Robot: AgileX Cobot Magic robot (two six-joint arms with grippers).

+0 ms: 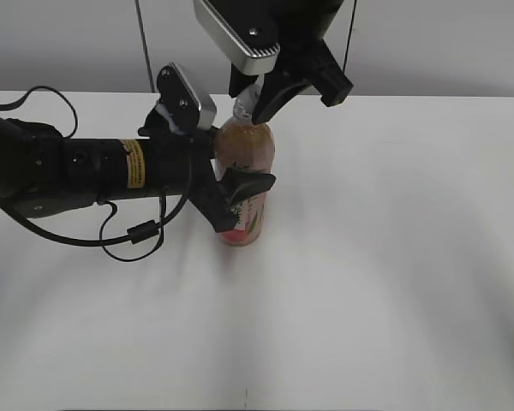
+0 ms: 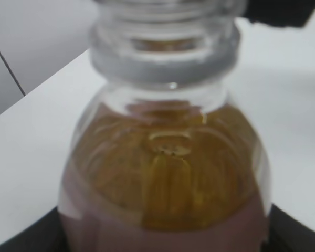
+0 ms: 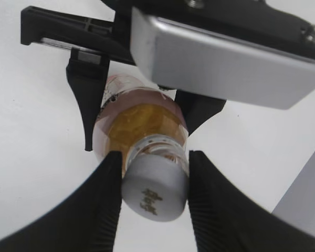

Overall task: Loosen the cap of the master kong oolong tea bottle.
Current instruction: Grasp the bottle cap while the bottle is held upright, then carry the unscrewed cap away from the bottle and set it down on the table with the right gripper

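Note:
The master kong oolong tea bottle [image 1: 249, 154] stands upright on the white table, with pinkish-amber tea and a pink label. My left gripper [image 1: 237, 190] reaches in from the left and is shut on its body. The left wrist view is filled by the bottle's shoulder [image 2: 168, 184], with dark finger edges at the bottom corners. The white cap [image 3: 155, 186], with a dark mark on top, sits on the neck. My right gripper [image 3: 154, 160] comes from above with both black fingers pressed on the cap's sides. In the exterior view the cap [image 1: 242, 108] shows between those fingers.
The white table [image 1: 394, 274] spreads around the bottle. The left arm and its black cables [image 1: 111, 231] lie across the table's left side. A pale wall stands behind. The left wrist's silver camera housing [image 3: 220, 58] sits close beside the bottle's neck.

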